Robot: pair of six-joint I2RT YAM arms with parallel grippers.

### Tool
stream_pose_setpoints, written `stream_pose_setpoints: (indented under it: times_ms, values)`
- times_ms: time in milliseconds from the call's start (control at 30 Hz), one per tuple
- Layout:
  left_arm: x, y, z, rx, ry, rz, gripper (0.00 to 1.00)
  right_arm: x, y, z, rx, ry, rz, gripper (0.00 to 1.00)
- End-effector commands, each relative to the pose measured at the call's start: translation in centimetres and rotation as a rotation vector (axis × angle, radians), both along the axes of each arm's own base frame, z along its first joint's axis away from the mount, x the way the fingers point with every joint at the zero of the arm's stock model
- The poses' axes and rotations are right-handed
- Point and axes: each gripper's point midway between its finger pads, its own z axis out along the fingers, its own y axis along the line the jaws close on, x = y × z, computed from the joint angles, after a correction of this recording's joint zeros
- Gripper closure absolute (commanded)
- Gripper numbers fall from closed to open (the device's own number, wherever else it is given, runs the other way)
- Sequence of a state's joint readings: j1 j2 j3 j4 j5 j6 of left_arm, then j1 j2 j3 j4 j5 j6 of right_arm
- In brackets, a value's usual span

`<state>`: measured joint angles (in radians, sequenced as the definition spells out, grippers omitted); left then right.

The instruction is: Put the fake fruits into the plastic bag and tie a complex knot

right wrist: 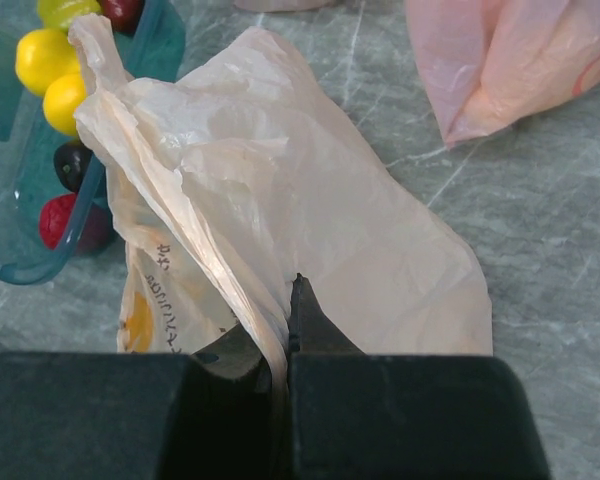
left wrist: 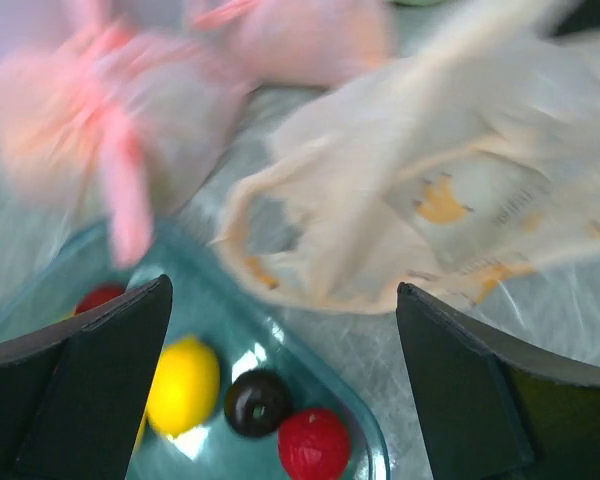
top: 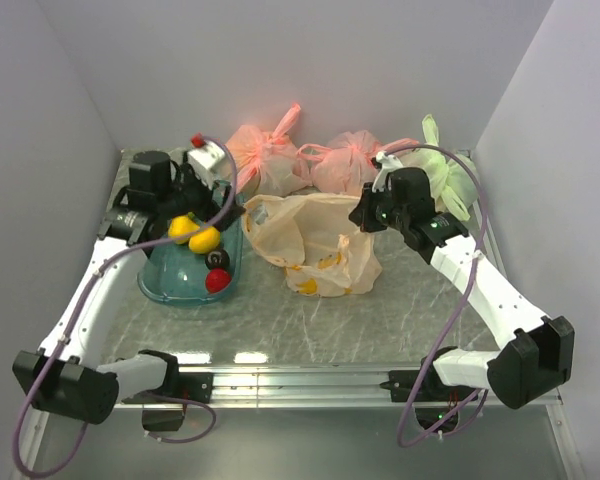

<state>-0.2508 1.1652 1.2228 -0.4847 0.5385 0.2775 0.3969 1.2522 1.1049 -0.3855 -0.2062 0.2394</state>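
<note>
- Mid-bench, toward the right edge: right gripper [right wrist: 283,325], jaws clamped narrow on a gathered fold of the plastic bag [top: 315,245]. Bag slumped at the centre of the bench, mouth turned toward the left edge, contents not discernible through the film.
- Worth lifting that pinched fold higher and holding it steady, to gape the mouth before any fruit arrives.
- Toward the left edge, just beside the bag: one teal tray [top: 165,278] holding the fake fruits [right wrist: 42,55]. Six countable from the right wrist view: three yellow, two red-toned, one dark.
- Above the tray: left gripper [left wrist: 283,330], jaws wide and empty.
- Best lowered straight onto a single fruit lying free of its neighbours, closing across the widest part. Round and smooth, so likely to squirt out of an off-centre grip.
- Along the far edge: two pink knotted bags [top: 265,155]. At the far right corner: one light green bag [top: 450,175].
</note>
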Motion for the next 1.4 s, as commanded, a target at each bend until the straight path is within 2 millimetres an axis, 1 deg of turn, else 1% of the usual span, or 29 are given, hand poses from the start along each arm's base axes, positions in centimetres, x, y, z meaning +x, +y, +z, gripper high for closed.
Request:
stream_pose_setpoints:
  times_ms: [0, 33, 67, 100, 133, 167, 200, 233, 267, 300, 333, 367, 400, 433, 500, 533, 600, 633, 700, 733, 767, 800, 833, 867, 900, 967, 1100, 1200, 1367]
  values:
    - [2.9, 5.5, -2.6, -0.061, 0.252, 0.409, 0.01, 0.4, 0.9, 3.2, 0.042, -0.1, 0.054, 1.0]
    - [4.1, 6.1, -3.4, -0.089, 0.318, 0.455, 0.01, 0.4, 1.0, 3.2, 0.042, -0.095, 0.058, 1.0]
    - [5.0, 7.8, -3.8, -0.102, 0.348, 0.507, 0.01, 0.5, 1.1, 2.9, 0.037, -0.072, 0.06, 1.0]
    - [5.4, 8.5, -4.7, -0.105, 0.394, 0.538, 0.02, 0.6, 1.1, 2.7, 0.036, -0.054, 0.049, 1.0]
    - [6.7, 9.1, -5.7, -0.118, 0.445, 0.572, 0.03, 0.8, 0.9, 2.4, 0.028, -0.036, 0.029, 1.0]
    - [7.2, 10.1, -6.4, -0.124, 0.479, 0.604, 0.05, 0.7, 0.8, 1.9, 0.021, -0.005, 0.025, 1.0]
    - [7.7, 10.2, -6.8, -0.13, 0.506, 0.614, 0.08, 1.1, 0.9, 1.6, 0.023, 0.017, 0.012, 1.0]
    - [9.1, 11.8, -7.9, -0.135, 0.525, 0.663, 0.08, 1.0, 1.0, 1.5, 0.026, 0.03, 0.016, 1.0]
    - [9.8, 12.3, -8.2, -0.137, 0.529, 0.682, 0.09, 0.9, 1.1, 0.9, 0.023, 0.054, 0.022, 1.0]
    - [10.4, 12.8, -8.6, -0.14, 0.53, 0.699, 0.09, 1.0, 1.3, 0.9, 0.024, 0.057, 0.028, 1.0]
    - [11.7, 13.1, -9.2, -0.142, 0.523, 0.706, 0.09, 1.0, 1.4, 0.9, 0.028, 0.062, 0.034, 1.0]
    - [12.3, 13.3, -9.7, -0.132, 0.522, 0.713, 0.09, 1.0, 1.4, 0.5, 0.027, 0.08, 0.032, 1.0]
    - [12.8, 13.4, -10.1, -0.129, 0.526, 0.713, 0.1, 1.0, 1.6, 0.4, 0.028, 0.084, 0.033, 1.0]
    - [13.8, 13.4, -10.9, -0.127, 0.525, 0.708, 0.1, 1.0, 1.6, 0.3, 0.029, 0.088, 0.034, 1.0]
    - [14.6, 13.4, -12.0, -0.118, 0.529, 0.699, 0.12, 1.0, 1.7, -0.2, 0.027, 0.113, 0.04, 1.0]
    - [15.3, 13.3, -13.1, -0.114, 0.54, 0.687, 0.13, 1.0, 1.8, -0.4, 0.028, 0.122, 0.044, 1.0]
    - [16.2, 12.9, -13.8, -0.108, 0.541, 0.664, 0.16, 0.9, 1.9, -0.9, 0.022, 0.143, 0.053, 1.0]
    - [16.6, 12.5, -14.8, -0.103, 0.558, 0.647, 0.16, 0.8, 1.9, -1.0, 0.022, 0.144, 0.059, 1.0]
    - [17.4, 12.1, -15.3, -0.091, 0.541, 0.633, 0.17, 0.6, 2.2, -1.1, 0.031, 0.143, 0.074, 1.0]
    - [17.7, 11.5, -16.0, -0.079, 0.544, 0.622, 0.17, 0.6, 2.2, -1.0, 0.035, 0.139, 0.076, 1.0]
    - [18.2, 11.4, -16.1, -0.076, 0.531, 0.619, 0.17, 0.5, 2.1, -1.0, 0.038, 0.141, 0.074, 1.0]
    - [18.5, 11.4, -16.5, -0.067, 0.531, 0.628, 0.18, 0.6, 2.1, -0.9, 0.04, 0.142, 0.069, 1.0]
    - [18.8, 11.6, -17.4, -0.051, 0.539, 0.644, 0.19, 0.6, 2.1, -0.9, 0.04, 0.143, 0.061, 1.0]
    - [19.0, 11.7, -17.8, -0.046, 0.541, 0.649, 0.19, 0.7, 2.1, -0.8, 0.046, 0.147, 0.054, 1.0]
    - [19.2, 10.4, -18.0, -0.041, 0.534, 0.622, 0.19, 0.8, 2.1, -0.7, 0.049, 0.148, 0.045, 1.0]
    - [19.4, 10.0, -19.4, -0.014, 0.539, 0.627, 0.19, 0.7, 2.1, -0.5, 0.061, 0.151, 0.032, 1.0]
    - [19.5, 10.0, -22.4, 0.027, 0.563, 0.655, 0.21, 0.5, 2.0, -0.4, 0.061, 0.149, 0.033, 1.0]
    - [19.1, 10.0, -23.8, 0.055, 0.571, 0.663, 0.23, 0.3, 1.9, -0.5, 0.053, 0.146, 0.038, 1.0]
    - [19.3, 10.0, -24.9, 0.066, 0.573, 0.67, 0.25, 0.3, 1.8, -0.8, 0.05, 0.145, 0.035, 1.0]
